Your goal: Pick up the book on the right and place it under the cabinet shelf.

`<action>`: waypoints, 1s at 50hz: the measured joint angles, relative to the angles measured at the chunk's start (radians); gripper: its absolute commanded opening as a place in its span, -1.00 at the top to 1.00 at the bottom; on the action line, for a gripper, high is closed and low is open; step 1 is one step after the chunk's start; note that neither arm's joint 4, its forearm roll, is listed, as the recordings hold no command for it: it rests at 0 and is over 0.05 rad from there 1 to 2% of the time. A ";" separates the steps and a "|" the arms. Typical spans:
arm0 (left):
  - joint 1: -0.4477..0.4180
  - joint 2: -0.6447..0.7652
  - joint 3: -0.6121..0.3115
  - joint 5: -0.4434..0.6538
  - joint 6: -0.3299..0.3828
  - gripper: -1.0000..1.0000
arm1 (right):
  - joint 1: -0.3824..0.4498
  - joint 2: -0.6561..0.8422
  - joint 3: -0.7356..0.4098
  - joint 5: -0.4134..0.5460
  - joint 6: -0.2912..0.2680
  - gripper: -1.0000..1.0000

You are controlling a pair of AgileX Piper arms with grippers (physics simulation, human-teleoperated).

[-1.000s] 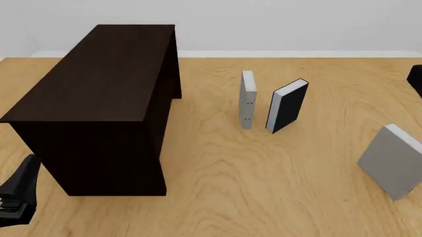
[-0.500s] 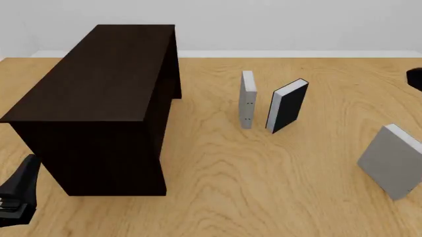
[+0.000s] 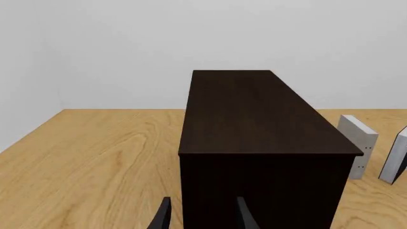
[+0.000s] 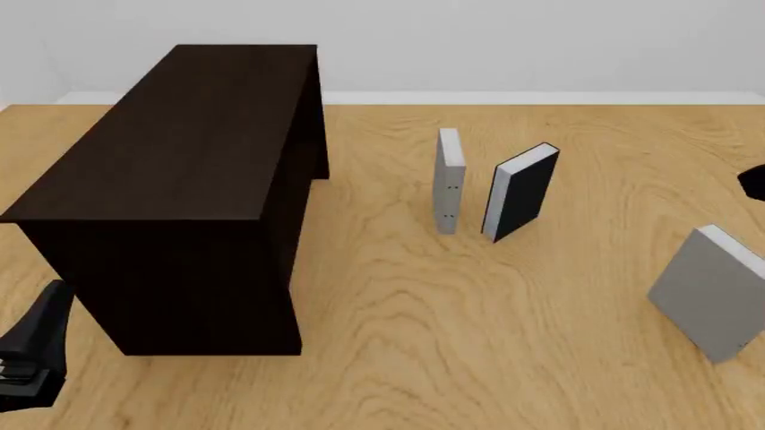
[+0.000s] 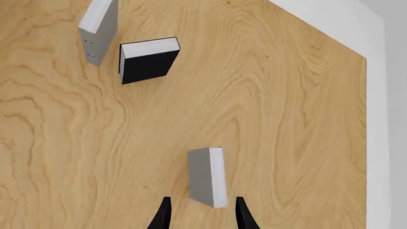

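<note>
Book (image 4: 714, 293) upright at right side of table (image 4: 395, 305), well apart from cabinet shelf (image 4: 179, 143) at left. Look-alike grey book (image 4: 449, 179) and black book (image 4: 522, 191) stand side by side mid-table, between the two. Right gripper (image 5: 199, 214) above book, fingers spread, holding nothing, book's top edge still below fingertips. Left gripper (image 3: 199, 217) fingers spread, empty, facing cabinet shelf end panel.

The pale grey book (image 4: 714, 294) stands upright at the table's right (untouched), well apart from the dark cabinet (image 4: 179, 152)
</note>
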 measured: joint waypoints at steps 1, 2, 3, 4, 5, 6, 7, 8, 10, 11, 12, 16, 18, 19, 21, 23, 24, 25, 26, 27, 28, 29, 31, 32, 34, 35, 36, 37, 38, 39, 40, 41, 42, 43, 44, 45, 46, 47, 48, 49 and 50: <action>0.000 0.000 0.000 0.000 0.000 -1.00 | -0.007 0.005 0.002 0.000 -0.009 -1.00; 0.000 0.000 0.000 0.000 0.000 -1.00 | -0.014 0.009 0.004 -0.001 -0.016 -1.00; 0.000 0.000 0.000 0.000 0.000 -1.00 | -0.020 0.014 0.005 -0.002 -0.022 -1.00; 0.000 0.000 0.000 0.000 0.000 -1.00 | -0.026 0.019 0.007 -0.003 -0.028 -1.00; 0.000 0.000 0.000 0.000 0.000 -1.00 | -0.032 0.023 0.010 -0.005 -0.035 -1.00; 0.000 0.000 0.000 0.000 0.000 -1.00 | -0.039 0.028 0.012 -0.008 -0.041 -1.00; 0.000 0.000 0.000 0.000 0.000 -1.00 | -0.045 0.033 0.015 -0.013 -0.047 -1.00; 0.000 0.000 0.000 0.000 0.000 -1.00 | -0.052 0.039 0.019 -0.018 -0.054 -1.00; 0.000 0.000 0.000 0.000 0.000 -1.00 | -0.063 0.049 0.026 -0.026 -0.064 -1.00; 0.000 0.000 0.000 0.000 0.000 -1.00 | -0.069 0.054 0.031 -0.032 -0.069 -1.00; 0.000 0.000 0.000 0.000 0.000 -1.00 | -0.074 0.059 0.034 -0.037 -0.074 -1.00; 0.000 0.000 0.000 0.000 0.000 -1.00 | -0.091 0.081 0.053 -0.059 -0.087 -1.00; 0.000 0.000 0.000 0.000 0.000 -1.00 | -0.098 0.091 0.064 -0.073 -0.093 -1.00; 0.000 0.000 0.000 0.000 0.000 -1.00 | -0.101 0.096 0.069 -0.079 -0.095 -1.00; 0.000 0.000 0.000 0.000 0.000 -1.00 | -0.105 0.106 0.078 -0.091 -0.097 -1.00; 0.000 0.000 0.000 0.000 0.000 -1.00 | -0.107 0.114 0.087 -0.104 -0.097 -1.00; 0.000 0.000 0.000 0.000 0.000 -1.00 | -0.108 0.118 0.090 -0.109 -0.098 -1.00; 0.000 0.000 0.000 0.000 0.000 -1.00 | -0.110 0.123 0.096 -0.117 -0.098 -1.00; 0.000 0.000 0.000 0.000 0.000 -1.00 | -0.112 0.129 0.101 -0.125 -0.099 -1.00; 0.000 0.000 0.000 0.000 0.000 -1.00 | -0.114 0.134 0.107 -0.133 -0.100 -1.00; 0.000 0.000 0.000 0.000 0.000 -1.00 | -0.116 0.140 0.113 -0.142 -0.100 -1.00; 0.000 0.000 0.000 0.000 0.000 -1.00 | -0.118 0.147 0.118 -0.150 -0.100 -1.00; 0.000 0.000 0.000 0.000 0.000 -1.00 | -0.121 0.159 0.130 -0.168 -0.101 -1.00; 0.000 0.000 0.000 0.000 0.000 -1.00 | -0.123 0.165 0.135 -0.175 -0.101 -1.00; 0.000 0.000 0.000 0.000 0.000 -1.00 | -0.127 0.176 0.147 -0.192 -0.103 -1.00; 0.000 0.000 0.000 0.000 0.000 -1.00 | -0.130 0.182 0.152 -0.199 -0.104 -1.00; 0.000 0.000 0.000 0.000 0.000 -1.00 | -0.132 0.188 0.157 -0.206 -0.105 -1.00; 0.000 0.000 0.000 0.000 0.000 -1.00 | -0.135 0.193 0.161 -0.213 -0.106 -1.00; 0.000 0.000 0.000 0.000 0.000 -1.00 | -0.139 0.198 0.165 -0.220 -0.108 -1.00; 0.000 0.000 0.000 0.000 0.000 -1.00 | -0.142 0.204 0.169 -0.227 -0.109 -1.00; 0.000 0.000 0.000 0.000 0.000 -1.00 | -0.146 0.210 0.173 -0.234 -0.111 -1.00; 0.000 0.000 0.000 0.000 0.000 -1.00 | -0.149 0.215 0.176 -0.240 -0.113 -1.00; 0.000 0.000 0.000 0.000 0.000 -1.00 | -0.153 0.220 0.180 -0.246 -0.115 -1.00; 0.000 0.000 0.000 0.000 0.000 -1.00 | -0.157 0.225 0.183 -0.252 -0.118 -1.00; 0.000 0.000 0.000 0.000 0.000 -1.00 | -0.162 0.230 0.187 -0.258 -0.121 -1.00; 0.000 0.000 0.000 0.000 0.000 -1.00 | -0.167 0.235 0.191 -0.265 -0.125 -1.00; 0.000 0.000 0.000 0.000 0.000 -1.00 | -0.172 0.240 0.195 -0.272 -0.128 -1.00; 0.000 0.000 0.000 0.000 0.000 -1.00 | -0.176 0.244 0.199 -0.279 -0.132 -1.00; 0.000 0.000 0.000 0.000 0.000 -1.00 | -0.182 0.250 0.204 -0.286 -0.136 -1.00; 0.000 0.000 0.000 0.000 0.000 -1.00 | -0.187 0.254 0.208 -0.293 -0.141 -1.00; 0.000 0.000 0.000 0.000 0.000 -1.00 | -0.192 0.259 0.212 -0.301 -0.145 -1.00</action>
